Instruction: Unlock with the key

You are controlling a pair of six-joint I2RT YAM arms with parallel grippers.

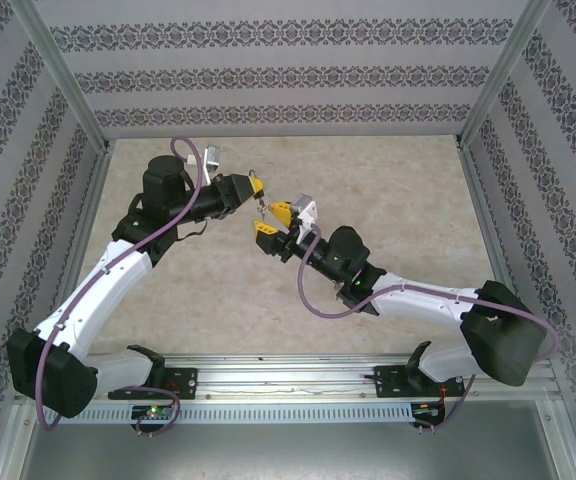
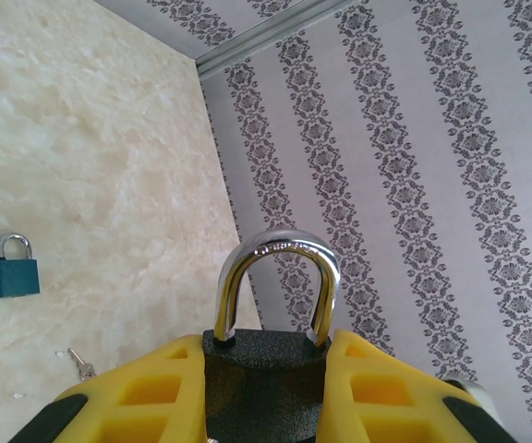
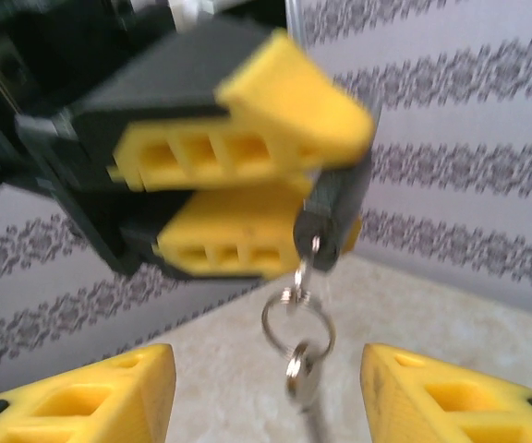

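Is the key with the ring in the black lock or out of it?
In. The silver key pokes into the bottom of the black metal padlock, with its ring dangling free below.

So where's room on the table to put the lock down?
Bare table between the right arm and the back wall, and in front between both arms. Crowded where the left gripper holds the black lock facing the right gripper.

- left arm (image 1: 118, 265), right arm (image 1: 423, 300): white shells, black joints
- purple cable (image 1: 176, 147) along each
- left hand (image 1: 256, 192), right hand (image 1: 271, 221): black bodies, yellow ribbed fingers (image 2: 155, 392)
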